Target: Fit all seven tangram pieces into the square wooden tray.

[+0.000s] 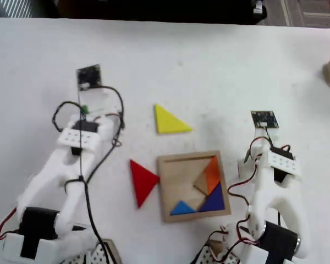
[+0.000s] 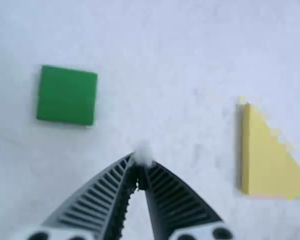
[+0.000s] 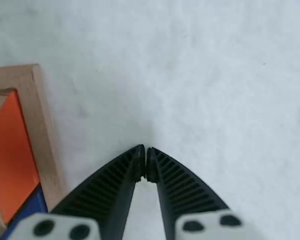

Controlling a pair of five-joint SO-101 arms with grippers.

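As you look from the table's near edge, the wooden tray (image 1: 188,158) lies close to it, approx. mid-way, w/ an orange piece (image 1: 212,171), a dark blue triangle (image 1: 214,201) and a light blue triangle (image 1: 182,208) inside. The red triangle (image 1: 142,180) lies on the table, its tip at the tray's left rim. The right gripper (image 3: 145,162) hangs just beside the right rim, fingers closed on nothing. Farther back lies the yellow triangle (image 1: 170,121). The left gripper (image 2: 138,172), also closed and empty, is near the green square (image 2: 67,95).

Tray (image 1: 161,190) centred, triangle (image 1: 141,181) left (another triangle (image 1: 168,121) behind)
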